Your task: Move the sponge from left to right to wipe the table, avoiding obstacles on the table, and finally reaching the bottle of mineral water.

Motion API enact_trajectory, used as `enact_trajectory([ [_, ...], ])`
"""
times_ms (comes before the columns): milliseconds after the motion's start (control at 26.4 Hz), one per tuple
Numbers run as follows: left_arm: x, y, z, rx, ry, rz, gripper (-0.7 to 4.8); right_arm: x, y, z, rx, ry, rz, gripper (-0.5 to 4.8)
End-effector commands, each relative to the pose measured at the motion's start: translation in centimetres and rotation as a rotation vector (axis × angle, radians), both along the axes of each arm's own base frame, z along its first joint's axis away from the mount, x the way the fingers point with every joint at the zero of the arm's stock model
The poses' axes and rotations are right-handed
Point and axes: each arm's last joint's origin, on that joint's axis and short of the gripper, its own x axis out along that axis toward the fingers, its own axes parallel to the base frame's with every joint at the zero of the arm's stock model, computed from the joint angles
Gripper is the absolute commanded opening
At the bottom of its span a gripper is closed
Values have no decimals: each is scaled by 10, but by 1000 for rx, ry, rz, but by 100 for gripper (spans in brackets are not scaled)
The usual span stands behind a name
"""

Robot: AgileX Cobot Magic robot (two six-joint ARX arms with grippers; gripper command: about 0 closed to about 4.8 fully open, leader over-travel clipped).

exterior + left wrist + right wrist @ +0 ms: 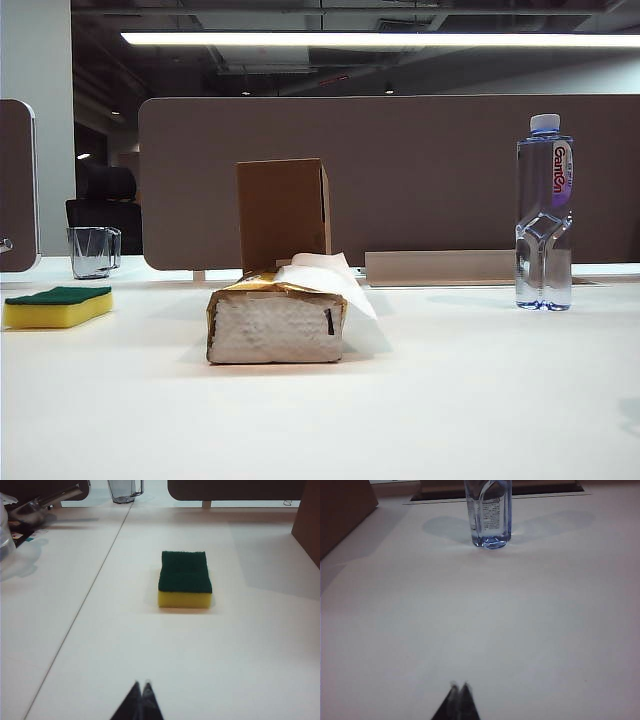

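The bottle of mineral water [544, 212] carries "Ganten" in red on its label (running vertically); its back-label print is unreadable.

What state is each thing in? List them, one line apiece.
sponge: flat on the table, green side up, untouched.
tissue pack: lying flat, a tissue sticking out.
cardboard box: upright behind the pack.
bottle of mineral water: upright, capped.
glass cup: upright, looks empty.
left gripper: shut, short of the sponge.
right gripper: shut, short of the bottle.
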Motion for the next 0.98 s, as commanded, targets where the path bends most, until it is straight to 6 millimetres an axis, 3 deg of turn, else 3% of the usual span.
enact_trajectory([
  [38, 0, 0, 2, 7, -15, -4, -5, 0, 0, 1, -3, -16, 2, -6],
  [795, 0, 0, 4, 7, -29, -5, -6, 1, 0, 2, -4, -17, 2, -6],
  [984, -2, 0, 24, -27, -100, -1, -5, 0, 0, 8, 24, -30, -3, -6],
])
